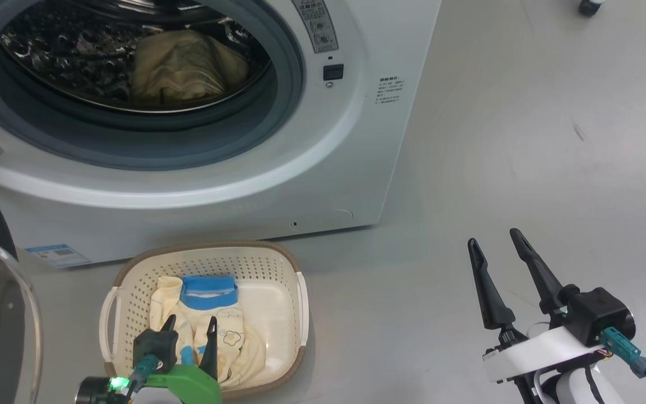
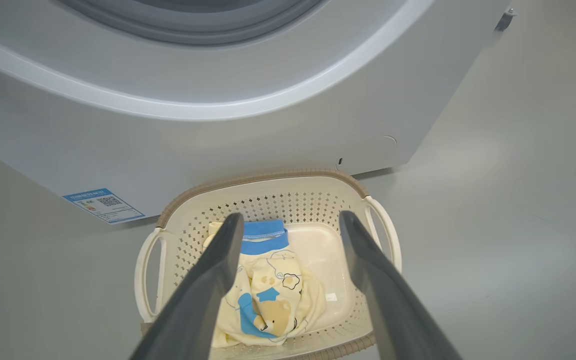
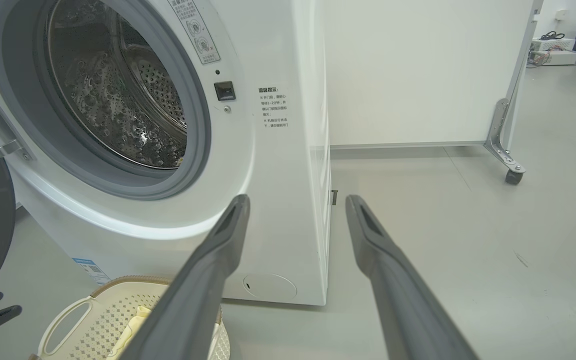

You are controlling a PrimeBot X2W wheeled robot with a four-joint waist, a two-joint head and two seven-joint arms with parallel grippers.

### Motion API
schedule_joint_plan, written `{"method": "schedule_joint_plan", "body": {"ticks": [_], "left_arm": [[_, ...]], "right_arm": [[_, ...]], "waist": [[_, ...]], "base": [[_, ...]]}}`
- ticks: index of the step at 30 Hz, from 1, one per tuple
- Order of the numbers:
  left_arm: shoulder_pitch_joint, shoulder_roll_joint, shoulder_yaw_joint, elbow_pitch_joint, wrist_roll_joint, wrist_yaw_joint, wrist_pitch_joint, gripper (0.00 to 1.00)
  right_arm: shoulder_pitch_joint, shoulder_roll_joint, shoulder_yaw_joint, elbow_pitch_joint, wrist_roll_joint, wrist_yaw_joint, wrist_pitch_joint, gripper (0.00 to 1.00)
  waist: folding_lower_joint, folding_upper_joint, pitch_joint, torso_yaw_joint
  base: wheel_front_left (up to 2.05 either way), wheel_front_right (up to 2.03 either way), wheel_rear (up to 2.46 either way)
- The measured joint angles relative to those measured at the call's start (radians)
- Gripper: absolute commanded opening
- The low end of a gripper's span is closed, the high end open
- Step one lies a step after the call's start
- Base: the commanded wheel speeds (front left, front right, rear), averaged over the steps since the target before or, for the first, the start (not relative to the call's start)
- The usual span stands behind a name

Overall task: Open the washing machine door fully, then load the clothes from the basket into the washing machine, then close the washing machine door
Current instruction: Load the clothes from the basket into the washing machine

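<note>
Left gripper (image 1: 191,321) fingers spread, poised over clothes (image 2: 273,285) in basket (image 1: 205,248), near left, before washing machine (image 1: 356,140). Soft, light, floppy by look; best pinched at bunched cream fold, mid-heap. Right gripper (image 1: 493,238) fingers spread, empty, right.

The left pincer (image 1: 190,328) points up the head view from its green wrist mount (image 1: 185,384) with both dark fingers (image 1: 209,343) spread apart and nothing between them, while the right pincer (image 1: 494,238) rises from its white forearm (image 1: 541,353), likewise splayed wide and empty.
</note>
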Motion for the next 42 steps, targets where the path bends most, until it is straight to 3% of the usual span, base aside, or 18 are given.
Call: {"method": "schedule_joint_plan", "body": {"ticks": [11,22,42], "left_arm": [[-0.192,-0.002,-0.02,0.216,0.007,-0.007,0.111,1.0],[-0.332,0.043,0.007,0.387,0.056,0.002,0.215,1.0],[-0.592,0.148,0.128,0.483,0.044,0.012,0.286,1.0]], "right_arm": [[-0.061,-0.003,0.029,-0.028,0.003,0.01,0.0,1.0],[-0.121,0.002,0.067,-0.052,0.021,0.019,0.0,1.0],[-0.241,0.022,0.096,-0.093,0.084,0.027,0.0,1.0]], "waist": [[0.0001,0.0,0.153,-0.026],[0.0001,0.0,0.302,-0.096],[0.0002,0.0,0.588,-0.231]], "base": [[0.0,0.0,0.0],[0.0,0.0,0.0],[0.0,0.0,0.0]]}}
